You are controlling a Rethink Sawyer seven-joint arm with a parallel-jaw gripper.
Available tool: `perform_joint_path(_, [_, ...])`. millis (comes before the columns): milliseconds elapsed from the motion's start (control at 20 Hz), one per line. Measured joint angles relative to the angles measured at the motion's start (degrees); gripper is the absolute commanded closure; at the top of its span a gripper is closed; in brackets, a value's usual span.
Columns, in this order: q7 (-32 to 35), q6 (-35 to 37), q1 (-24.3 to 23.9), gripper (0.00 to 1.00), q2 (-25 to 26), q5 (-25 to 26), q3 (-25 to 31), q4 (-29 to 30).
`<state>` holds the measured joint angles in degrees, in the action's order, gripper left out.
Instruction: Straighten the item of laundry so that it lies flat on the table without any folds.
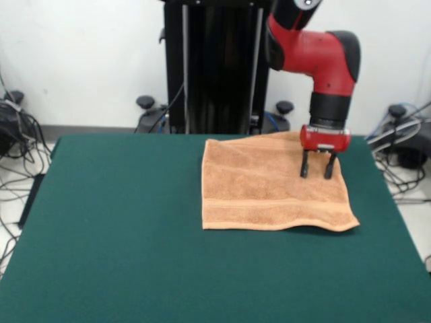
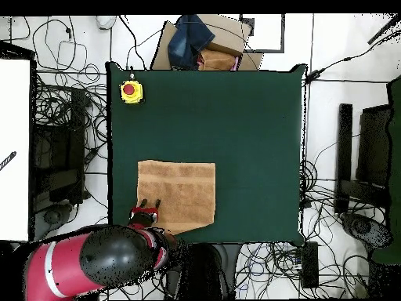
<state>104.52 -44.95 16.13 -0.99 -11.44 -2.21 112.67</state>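
The light orange-tan towel lies spread on the dark green table, toward the far right side in the front view. It looks nearly flat, with a woven band near its front edge and a slight ripple at the front right corner. In the overhead view the towel lies near the table's lower left. My gripper stands over the towel's right part, fingers apart and pointing down, holding nothing. It also shows in the overhead view at the towel's lower left edge.
A yellow box with a red button sits at the table's upper left corner in the overhead view. The black pedestal stands behind the table. Cables lie on the floor around the table. Cardboard and dark cloth lie beyond the front edge.
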Motion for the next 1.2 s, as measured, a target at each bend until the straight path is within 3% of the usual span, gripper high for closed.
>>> perform_joint_path(1150, [0.0,-0.41,-0.73,0.0,0.4,3.06,-0.33,-0.52])
perform_joint_path(1200, [0.0,-0.59,-0.42,1.0,0.41,3.06,-0.38,-0.58])
